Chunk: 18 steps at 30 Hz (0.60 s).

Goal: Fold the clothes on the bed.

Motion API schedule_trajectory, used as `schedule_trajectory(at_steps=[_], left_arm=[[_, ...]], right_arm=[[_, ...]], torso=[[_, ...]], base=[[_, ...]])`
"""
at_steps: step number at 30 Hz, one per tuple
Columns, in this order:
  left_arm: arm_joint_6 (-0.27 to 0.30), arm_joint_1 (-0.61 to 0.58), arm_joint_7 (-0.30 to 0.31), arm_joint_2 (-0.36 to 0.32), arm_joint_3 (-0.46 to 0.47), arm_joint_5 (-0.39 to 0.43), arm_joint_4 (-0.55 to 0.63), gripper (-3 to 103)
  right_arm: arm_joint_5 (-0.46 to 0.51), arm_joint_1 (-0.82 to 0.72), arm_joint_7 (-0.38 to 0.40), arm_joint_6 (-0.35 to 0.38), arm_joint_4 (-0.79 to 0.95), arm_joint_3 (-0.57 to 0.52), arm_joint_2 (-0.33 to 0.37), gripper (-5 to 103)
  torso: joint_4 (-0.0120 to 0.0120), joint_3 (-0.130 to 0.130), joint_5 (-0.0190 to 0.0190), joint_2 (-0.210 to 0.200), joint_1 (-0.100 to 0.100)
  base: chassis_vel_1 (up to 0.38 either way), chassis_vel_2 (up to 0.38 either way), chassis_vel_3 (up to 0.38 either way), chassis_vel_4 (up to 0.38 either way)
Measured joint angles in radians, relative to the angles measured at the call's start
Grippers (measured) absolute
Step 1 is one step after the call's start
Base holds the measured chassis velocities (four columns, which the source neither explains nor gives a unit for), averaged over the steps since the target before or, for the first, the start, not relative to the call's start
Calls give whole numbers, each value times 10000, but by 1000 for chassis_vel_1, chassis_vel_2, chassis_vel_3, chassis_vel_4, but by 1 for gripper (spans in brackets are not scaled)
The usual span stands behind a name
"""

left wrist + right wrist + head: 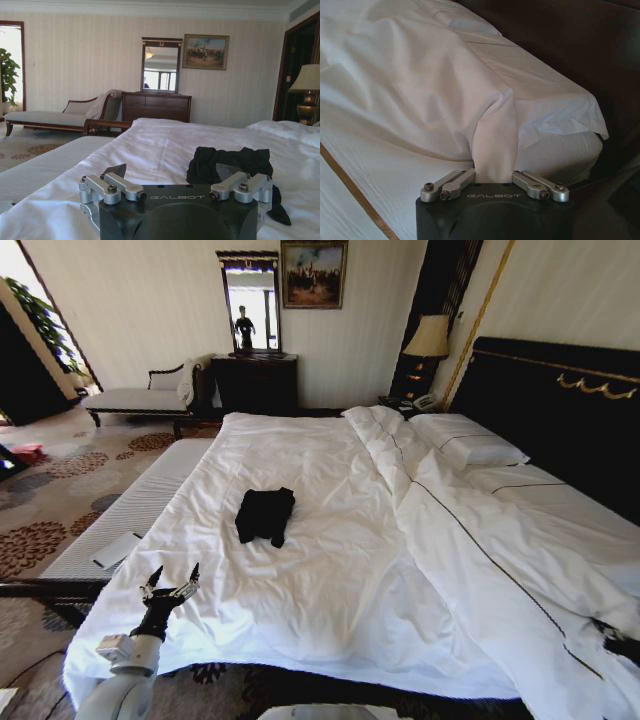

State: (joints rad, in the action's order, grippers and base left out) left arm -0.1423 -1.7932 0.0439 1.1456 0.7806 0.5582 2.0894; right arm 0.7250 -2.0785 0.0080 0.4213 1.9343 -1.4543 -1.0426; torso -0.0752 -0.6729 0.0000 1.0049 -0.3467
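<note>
In the hotel-like bedroom we see the bed (330, 540) with the clothes (265, 514) bunched mid-frame, unfolded, the left end effector (171, 585) spread empty at lower left, while the right one pulls the duvet.

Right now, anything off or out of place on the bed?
Yes. The T-shirt lies in a crumpled black heap mid-bed, not flat. The right hand has a fold of the white duvet bunched between its fingers, not the shirt. The left hand hovers open at the bed's near corner.
</note>
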Motion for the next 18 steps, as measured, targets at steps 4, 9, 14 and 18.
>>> schedule_trajectory(at_steps=[4,9,14,18], left_arm=[[-21,-52,2,-32,35,52,-59,100],[-56,-89,3,45,35,49,-121,100],[-43,-84,10,233,2,-42,-49,100],[-20,-95,14,267,-3,-60,-25,100]], right_arm=[[-61,-34,-15,-82,-359,-18,-272,3],[-219,9,-16,-156,-719,201,-965,3],[-637,255,4,-269,-1046,685,-1505,3],[-814,412,12,-383,-1382,866,-1613,3]], torso=[[0,0,1,0,0],[3,0,0,-1,0],[6,0,-1,-1,0],[6,0,-1,-1,0]], base=[[0,0,0,0],[0,0,0,0],[0,0,0,0],[0,0,0,0]])
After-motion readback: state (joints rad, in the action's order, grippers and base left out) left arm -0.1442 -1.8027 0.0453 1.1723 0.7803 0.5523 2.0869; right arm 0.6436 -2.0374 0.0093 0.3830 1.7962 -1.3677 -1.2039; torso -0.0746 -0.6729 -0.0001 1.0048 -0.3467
